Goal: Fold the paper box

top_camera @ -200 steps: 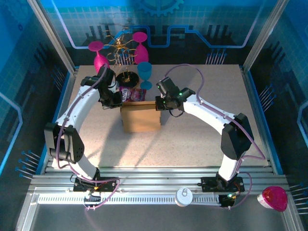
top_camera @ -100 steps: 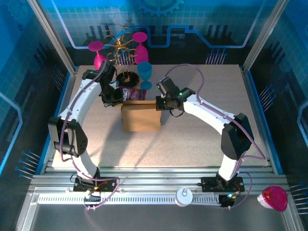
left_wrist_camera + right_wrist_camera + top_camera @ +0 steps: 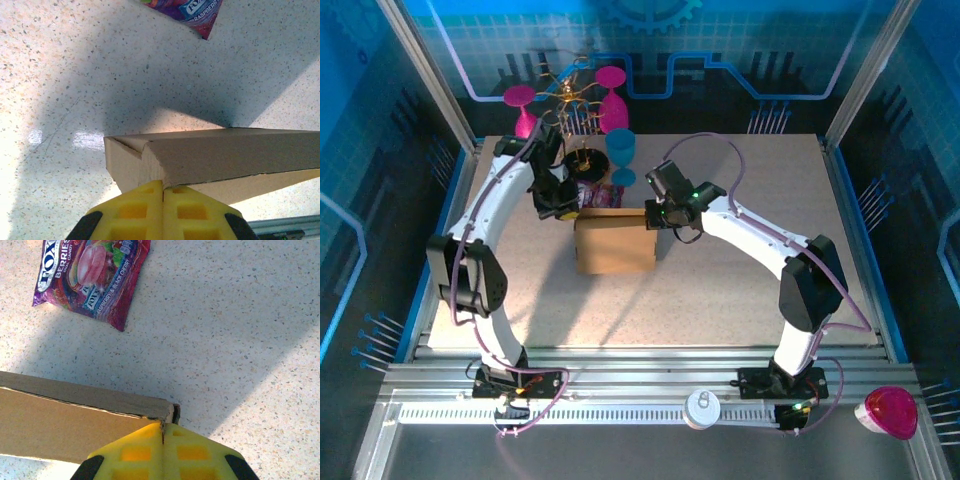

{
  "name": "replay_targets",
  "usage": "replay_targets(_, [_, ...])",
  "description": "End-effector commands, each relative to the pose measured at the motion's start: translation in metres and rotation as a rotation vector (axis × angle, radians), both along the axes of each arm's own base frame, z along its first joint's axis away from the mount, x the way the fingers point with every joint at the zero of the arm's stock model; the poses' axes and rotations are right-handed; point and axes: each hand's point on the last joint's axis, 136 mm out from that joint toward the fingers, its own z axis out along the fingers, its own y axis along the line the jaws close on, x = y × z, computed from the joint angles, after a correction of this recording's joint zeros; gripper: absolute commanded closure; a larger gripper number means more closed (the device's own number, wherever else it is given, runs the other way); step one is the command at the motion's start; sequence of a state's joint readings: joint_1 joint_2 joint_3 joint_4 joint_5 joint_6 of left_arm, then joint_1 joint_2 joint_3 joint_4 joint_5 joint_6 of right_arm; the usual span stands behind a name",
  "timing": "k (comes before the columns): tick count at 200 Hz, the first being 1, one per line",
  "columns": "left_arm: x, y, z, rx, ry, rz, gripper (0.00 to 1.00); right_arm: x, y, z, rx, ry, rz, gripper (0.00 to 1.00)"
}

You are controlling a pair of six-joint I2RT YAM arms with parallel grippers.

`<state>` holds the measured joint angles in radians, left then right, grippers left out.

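Near the middle of the speckled table (image 3: 730, 290), slightly toward its far side, the paper box (image 3: 613, 242) is standing as a plain brown block of matte, unprinted cardboard. In the left wrist view the box (image 3: 225, 155) is showing a sharp top crease and a slanted, tucked flap at its corner, with raw cut edges along the panels. In the right wrist view the box (image 3: 65, 425) is showing a long flat wall with a thin seam under its top edge. The left gripper (image 3: 565, 212) is sitting at the box's far left corner, and its yellow, waffle-moulded fingers (image 3: 135, 210) are pressing tightly together just under the flap. The right gripper (image 3: 653, 220) is sitting at the far right corner, clenched the same way, its yellow fingers (image 3: 135, 452) meeting at the corner. Whether either pair is pinching a sliver of cardboard cannot be told. Just beyond the box a glossy purple snack packet (image 3: 92, 277) is lying flat, crinkled and brightly printed. Farther back, a gold wire stand (image 3: 575, 110) is rising between two pink goblets (image 3: 525, 115), with a blue cup (image 3: 620, 155) beside it. The tabletop is looking like pale terrazzo, smooth enough to be reflecting light. Ribbed aluminium rails (image 3: 620, 385) are running along the near edge, and blue patterned walls (image 3: 720, 40) are enclosing the cell.
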<state>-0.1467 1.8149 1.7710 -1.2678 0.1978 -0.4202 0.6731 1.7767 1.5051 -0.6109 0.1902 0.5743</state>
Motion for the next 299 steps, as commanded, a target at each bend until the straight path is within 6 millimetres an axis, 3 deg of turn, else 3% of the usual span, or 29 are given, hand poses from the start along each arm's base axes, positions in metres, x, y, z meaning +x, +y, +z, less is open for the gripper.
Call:
replay_targets(1, [-0.007, -0.016, 0.008, -0.090, 0.057, 0.010, 1.00, -0.002, 0.004, 0.006, 0.004, 0.001, 0.024, 1.00])
replay_targets(152, [-0.007, -0.027, 0.007, -0.158, 0.091, 0.039, 1.00, -0.003, 0.002, 0.003, 0.007, 0.004, 0.009, 1.00])
replay_targets(230, [-0.002, -0.034, 0.007, -0.204, -0.128, 0.048, 1.00, -0.006, 0.004, 0.007, 0.031, -0.035, 0.018, 1.00])
replay_targets(299, [-0.016, -0.046, -0.003, -0.198, -0.254, 0.022, 1.00, -0.015, 0.002, 0.008, 0.055, -0.118, 0.048, 1.00])
